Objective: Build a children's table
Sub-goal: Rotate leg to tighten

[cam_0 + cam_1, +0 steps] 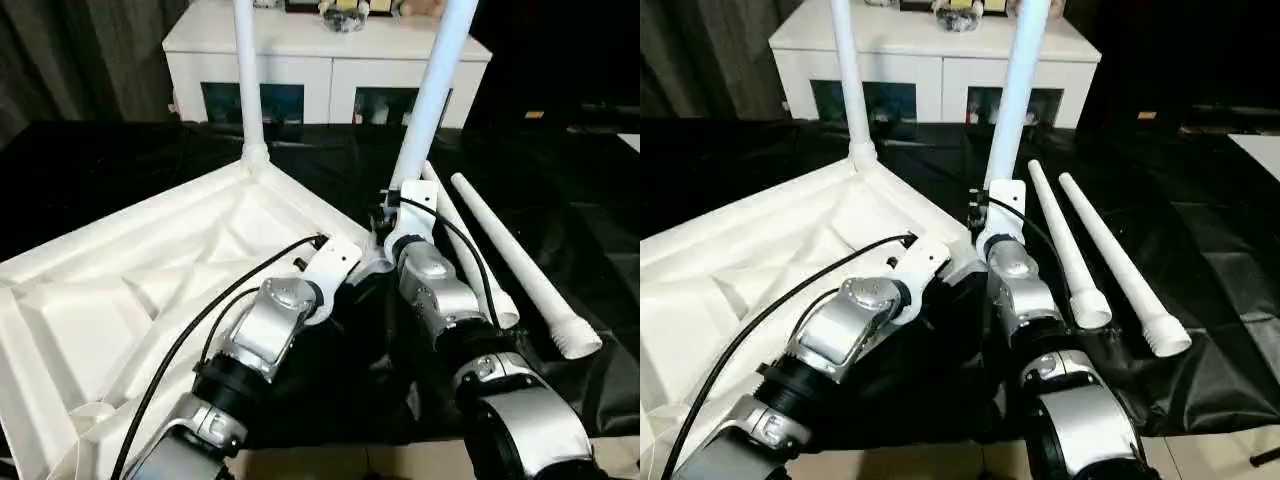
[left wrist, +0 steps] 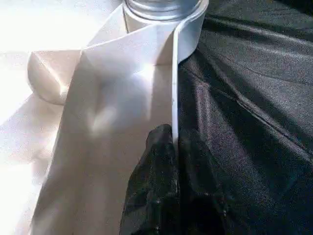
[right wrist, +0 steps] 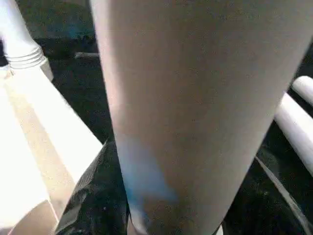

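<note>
White plastic top (image 1: 150, 290), underside up, is pinched at its rim by the closed left pincer (image 2: 173, 142) — right pincer is closed too — so keep the tilted leg (image 1: 432, 95) plumb over its socket

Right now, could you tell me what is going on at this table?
The robot is assembling a white children's table. The tabletop lies upside down on black sheeting, one leg already standing in its far corner socket. The left gripper pinches the tabletop's edge while the right arm holds a second leg upright beside it. Two more legs lie alongside.
</note>
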You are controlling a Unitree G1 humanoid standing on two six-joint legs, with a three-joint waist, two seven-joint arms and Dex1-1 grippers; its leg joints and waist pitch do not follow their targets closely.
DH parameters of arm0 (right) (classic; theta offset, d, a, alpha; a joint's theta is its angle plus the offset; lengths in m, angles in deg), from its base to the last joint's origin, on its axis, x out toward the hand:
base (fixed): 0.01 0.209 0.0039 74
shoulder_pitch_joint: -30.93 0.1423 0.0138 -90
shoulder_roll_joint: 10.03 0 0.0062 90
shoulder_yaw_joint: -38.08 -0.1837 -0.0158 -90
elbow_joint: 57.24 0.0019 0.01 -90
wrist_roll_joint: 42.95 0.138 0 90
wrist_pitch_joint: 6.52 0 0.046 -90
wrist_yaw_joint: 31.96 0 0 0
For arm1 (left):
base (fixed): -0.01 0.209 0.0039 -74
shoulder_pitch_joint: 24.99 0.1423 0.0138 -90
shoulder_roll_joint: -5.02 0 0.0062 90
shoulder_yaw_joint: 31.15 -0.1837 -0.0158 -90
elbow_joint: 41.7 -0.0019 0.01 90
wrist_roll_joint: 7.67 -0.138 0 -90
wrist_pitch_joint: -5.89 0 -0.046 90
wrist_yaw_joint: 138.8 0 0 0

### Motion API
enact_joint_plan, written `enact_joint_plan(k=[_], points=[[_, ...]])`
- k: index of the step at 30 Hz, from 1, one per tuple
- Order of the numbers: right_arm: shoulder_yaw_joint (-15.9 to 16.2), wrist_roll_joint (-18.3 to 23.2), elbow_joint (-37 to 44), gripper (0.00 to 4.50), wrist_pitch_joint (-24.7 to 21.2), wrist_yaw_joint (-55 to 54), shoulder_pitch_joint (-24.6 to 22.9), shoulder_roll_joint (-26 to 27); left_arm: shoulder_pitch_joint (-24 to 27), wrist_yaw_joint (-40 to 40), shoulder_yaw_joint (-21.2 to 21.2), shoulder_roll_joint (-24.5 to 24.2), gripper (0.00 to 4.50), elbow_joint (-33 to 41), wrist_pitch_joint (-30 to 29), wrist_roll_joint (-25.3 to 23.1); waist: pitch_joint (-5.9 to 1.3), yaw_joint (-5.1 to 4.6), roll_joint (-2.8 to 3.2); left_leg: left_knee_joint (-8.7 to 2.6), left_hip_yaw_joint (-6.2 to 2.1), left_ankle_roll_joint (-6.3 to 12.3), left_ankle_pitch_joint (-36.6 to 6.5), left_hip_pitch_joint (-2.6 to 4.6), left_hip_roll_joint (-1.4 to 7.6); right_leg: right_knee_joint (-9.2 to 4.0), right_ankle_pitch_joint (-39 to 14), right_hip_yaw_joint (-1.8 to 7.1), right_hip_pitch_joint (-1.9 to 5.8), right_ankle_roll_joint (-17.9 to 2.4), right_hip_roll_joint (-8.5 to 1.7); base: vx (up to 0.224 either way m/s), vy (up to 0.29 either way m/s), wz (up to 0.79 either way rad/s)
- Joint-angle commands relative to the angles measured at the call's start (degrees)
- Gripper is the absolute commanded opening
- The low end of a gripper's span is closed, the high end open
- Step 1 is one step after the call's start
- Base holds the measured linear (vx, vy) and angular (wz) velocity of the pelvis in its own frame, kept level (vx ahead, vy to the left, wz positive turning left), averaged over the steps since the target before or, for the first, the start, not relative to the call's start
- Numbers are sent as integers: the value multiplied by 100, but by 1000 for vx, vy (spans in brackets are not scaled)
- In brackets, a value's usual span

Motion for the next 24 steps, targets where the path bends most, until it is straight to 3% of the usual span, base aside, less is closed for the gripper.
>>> enact_joint_plan(k=[1, 2, 3, 4, 5, 6, 7, 8, 9, 10, 11, 12, 13, 14, 16, 17, 18, 20, 22, 24], points=[[-128, 76, -603, 242, -159, 181, -340, -8, -120, -34, 23, -33, 0, 225, 238, -11, -163, 119, 98, -946, -32, -372, -4797, -169, 403, 201, -2497, 99, 339, -314, 31, -50, -42, 8], [-127, 112, -485, 259, 8, 376, -321, -13, -107, -81, 7, -107, 0, 229, 349, -23, -196, 215, 82, -978, 51, -369, -4742, -135, 423, 356, -2085, 206, 323, -408, 42, -50, -42, 8], [-130, 120, -470, 261, 64, 430, -306, -19, -104, -86, 0, -134, 0, 231, 390, -25, -200, 182, -167, -565, 135, -267, -4130, 215, 203, -236, -3074, 333, -159, -307, -53, 25, -92, 22], [-130, 120, -470, 266, 64, 430, -306, -19, -104, -86, 0, -134, 0, 231, 390, -25, -188, 301, -247, 184, 145, -28, -2570, 550, -21, -750, -4682, 426, -570, -235, -496, 17, -77, 7], [-130, 152, -377, 276, 136, 547, -309, -31, -100, -136, -21, -185, 0, 244, 442, -23, -221, 323, -263, 113, 85, 160, -1893, 289, 31, -663, -4692, 560, -322, -258, -606, 17, -77, 7], [-98, 205, -135, 290, 262, 845, -333, -73, -93, -289, -88, -316, 0, 283, 607, -11, -263, 393, -218, -249, -2, 237, -923, -238, 149, -289, -3796, 469, 155, -291, -444, 36, -10, -31], [-88, 268, 64, 301, 266, 1021, -375, -94, -87, -385, -122, -384, 0, 316, 640, -5, -304, 443, -108, -324, 0, 53, -847, -193, 217, -224, -2822, 374, 100, -379, -252, 74, 7, -31], [-88, 268, 64, 306, 266, 1021, -375, -94, -87, -385, -122, -384, 0, 316, 640, -5, -305, 423, -84, -328, 4, 34, -1001, -142, 240, -182, -2341, 379, 42, -489, -211, 74, 7, -31], [-30, 346, 393, 311, 241, 1342, -465, -143, -80, -568, -206, -507, 0, 359, 796, -12, -281, 412, -46, -352, 42, -36, -1557, -56, 252, -168, -2026, 384, -36, -746, -152, 0, 0, 0], [-20, 352, 429, 321, 235, 1378, -477, -150, -79, -590, -217, -521, 0, 363, 822, -14, -258, 396, -57, -350, 61, -88, -2153, -11, 243, -203, -2283, 399, -91, -819, -135, 0, 0, 0], [37, 376, 644, 334, 187, 1568, -554, -195, -75, -697, -272, -599, 0, 382, 936, -26, -256, 379, -76, -339, 64, -96, -2314, -8, 224, -214, -2455, 396, -100, -793, -118, 0, 0, 0], [206, 461, 1340, 344, -18, 2122, -848, -373, -52, -975, -389, -807, 0, 449, 1065, -43, -265, 381, -54, -332, 58, -84, -2413, -4, 210, -244, -2612, 395, -83, -730, -112, 0, 0, 0], [206, 461, 1340, 350, -18, 2122, -848, -373, -52, -975, -389, -807, 0, 449, 1065, -43, -285, 408, -55, -341, 64, -41, -2271, -21, 234, -230, -2447, 424, -58, -691, -119, 0, 0, 0], [293, 513, 1680, 366, -129, 2387, -1003, -471, -35, -1115, -436, -905, 0, 488, 1087, -38, -291, 419, -29, -337, 64, -42, -2183, -18, 247, -208, -2303, 438, -75, -747, -125, 0, 0, 0], [491, 617, 2273, 378, -344, 2885, -1299, -714, 18, -1490, -569, -1123, 0, 555, 1394, -10, -318, 477, -35, -332, 91, 17, -1728, -43, 263, -117, -1574, 458, -22, -931, -88, 0, 0, 0], [649, 745, 2802, 395, -555, 3321, -1568, -960, 69, -1800, -696, -1344, 0, 627, 1749, -12, -314, 482, -16, -335, 104, 33, -1738, -34, 274, -116, -1557, 464, -37, -961, -78, 0, 0, 0], [726, 789, 3038, 395, -654, 3511, -1693, -1118, 111, -2023, -764, -1467, 0, 699, 1846, 21, -304, 472, -29, -314, 127, 24, -1969, -14, 276, -130, -1929, 483, -89, -936, -77, 0, 0, 0], [866, 850, 3465, 413, -840, 3889, -1931, -1436, 183, -2425, -862, -1687, 0, 811, 2112, 94, -331, 487, -36, -294, 138, 11, -1911, -1, 271, -129, -1919, 502, -86, -952, -76, 64, -10, 4], [1037, 874, 3936, 432, -1054, 4395, -2212, -1873, 250, -2834, -890, -1897, 0, 917, 2303, 241, -374, 537, -26, -244, 173, 132, -1282, -3, 281, -24, -1027, 543, -52, -1121, -35, 85, -12, 6], [1124, 890, 4305, 445, -1236, 4761, -2423, -2175, 316, -3144, -858, -2014, 0, 1025, 2362, 432, -390, 542, -32, -191, 205, 258, -945, -36, 263, 80, -460, 582, -50, -1357, -14, 94, -6, 5]])
